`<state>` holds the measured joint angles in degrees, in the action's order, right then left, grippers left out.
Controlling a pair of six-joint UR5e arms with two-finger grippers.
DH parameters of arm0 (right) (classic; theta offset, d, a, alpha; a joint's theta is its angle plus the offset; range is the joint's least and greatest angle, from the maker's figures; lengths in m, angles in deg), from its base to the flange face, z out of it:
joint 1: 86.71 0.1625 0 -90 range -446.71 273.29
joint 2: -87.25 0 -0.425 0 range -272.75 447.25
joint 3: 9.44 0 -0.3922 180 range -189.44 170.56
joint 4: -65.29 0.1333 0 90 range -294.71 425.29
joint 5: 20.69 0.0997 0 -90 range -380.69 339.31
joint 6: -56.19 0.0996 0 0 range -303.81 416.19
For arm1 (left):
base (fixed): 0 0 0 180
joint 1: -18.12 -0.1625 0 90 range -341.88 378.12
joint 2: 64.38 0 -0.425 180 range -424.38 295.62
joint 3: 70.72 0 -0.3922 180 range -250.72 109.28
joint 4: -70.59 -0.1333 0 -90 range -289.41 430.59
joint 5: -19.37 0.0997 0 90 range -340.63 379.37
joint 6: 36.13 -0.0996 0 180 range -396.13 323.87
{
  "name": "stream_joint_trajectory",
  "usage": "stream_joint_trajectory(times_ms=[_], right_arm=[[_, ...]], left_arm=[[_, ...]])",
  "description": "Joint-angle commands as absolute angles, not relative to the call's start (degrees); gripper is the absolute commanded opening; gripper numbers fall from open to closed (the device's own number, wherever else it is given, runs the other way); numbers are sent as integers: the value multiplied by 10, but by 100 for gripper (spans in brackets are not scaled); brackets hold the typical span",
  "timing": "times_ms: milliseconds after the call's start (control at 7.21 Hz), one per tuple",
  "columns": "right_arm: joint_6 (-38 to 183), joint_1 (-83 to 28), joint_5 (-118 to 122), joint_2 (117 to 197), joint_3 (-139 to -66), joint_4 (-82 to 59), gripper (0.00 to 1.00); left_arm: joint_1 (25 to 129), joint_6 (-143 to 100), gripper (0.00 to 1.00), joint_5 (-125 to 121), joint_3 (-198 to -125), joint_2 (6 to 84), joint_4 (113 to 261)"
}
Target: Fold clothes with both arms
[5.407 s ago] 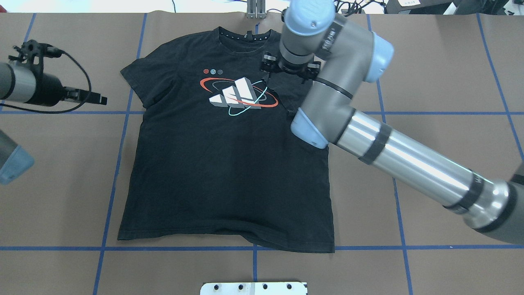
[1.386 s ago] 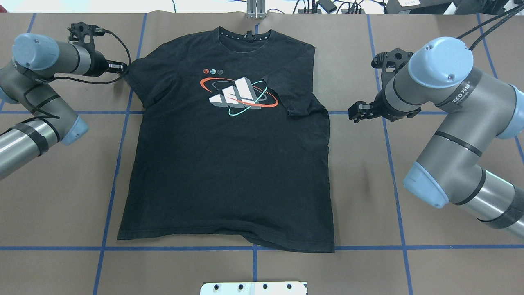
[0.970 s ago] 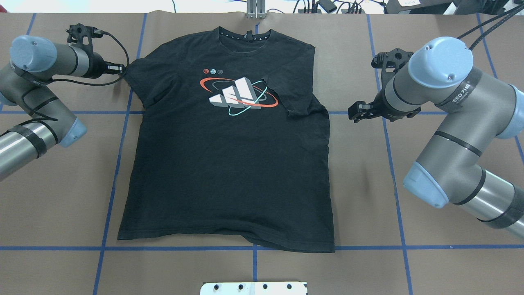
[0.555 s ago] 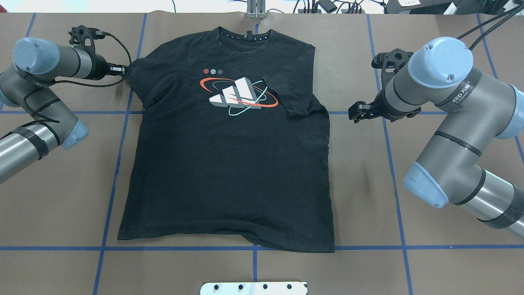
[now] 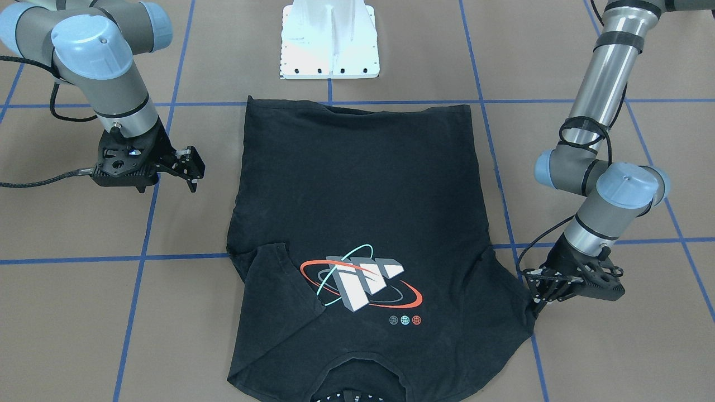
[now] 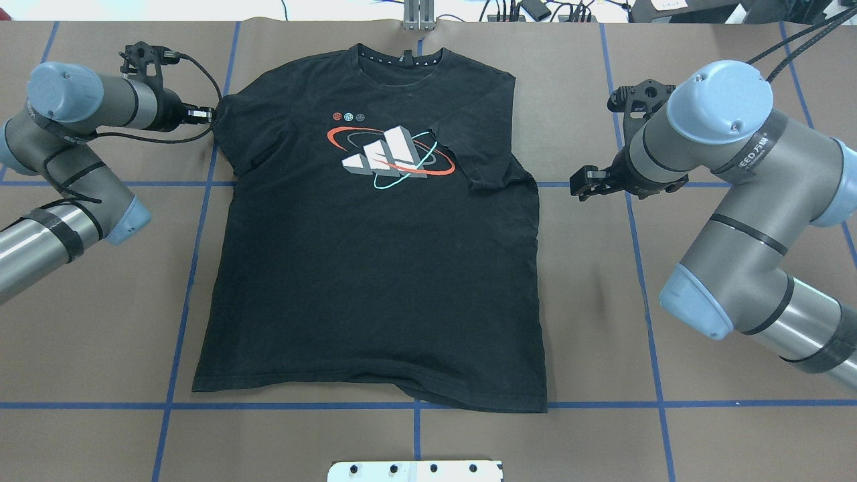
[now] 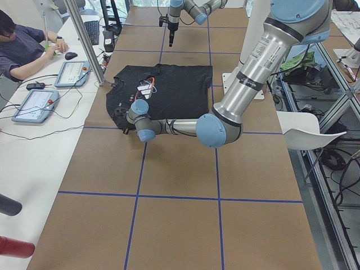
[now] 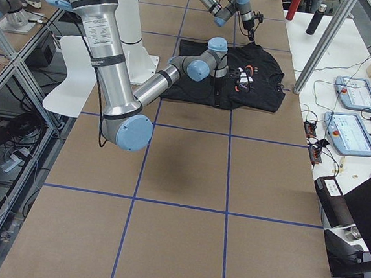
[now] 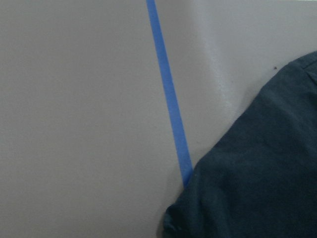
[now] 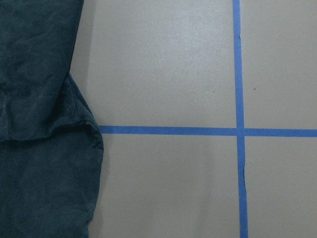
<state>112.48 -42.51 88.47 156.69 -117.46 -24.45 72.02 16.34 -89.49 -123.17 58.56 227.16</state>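
Note:
The black t-shirt [image 6: 375, 281] lies flat and face up on the brown table, its collar at the far edge. Its orbit-style chest graphic [image 6: 392, 157] is showing. The sleeve on my right side [image 6: 482, 154] is folded in over the chest. My left gripper [image 6: 206, 114] is low at the other sleeve's outer edge and shut on it; the front-facing view shows its tips [image 5: 535, 304] pinching that hem. My right gripper [image 6: 577, 186] hovers open over bare table, a short way right of the shirt's side. The left wrist view shows only sleeve cloth [image 9: 257, 173] and tape.
Blue tape lines [image 6: 415, 405] grid the brown table cover. The white pedestal base [image 5: 329, 39] sits just behind the shirt's hem. A metal post [image 6: 418, 17] stands past the collar. A seated person [image 7: 22, 45] with tablets is at the far side table.
My right arm folded the right sleeve inward, then withdrew to the right. Over the last second my left gripper slid toward the shirt, then shut on the left sleeve's edge.

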Motion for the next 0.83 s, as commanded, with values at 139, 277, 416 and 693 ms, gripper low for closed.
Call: stream_joint_trajectory(times_ms=[139,277,416,693], right_arm=[[1127,-425,885,1567,-1175,-244,100],[1128,-425,885,1566,-1175,-244,100],[1129,-425,885,1566,-1175,-244,100],[1129,-425,884,1566,-1175,-244,100]], left_arm=[[743,170,0,-944,-1246,593,2262],[741,204,0,-946,-1266,602,2238],[738,230,0,-944,-1295,620,2181],[701,314,0,-941,-1308,657,2155]])
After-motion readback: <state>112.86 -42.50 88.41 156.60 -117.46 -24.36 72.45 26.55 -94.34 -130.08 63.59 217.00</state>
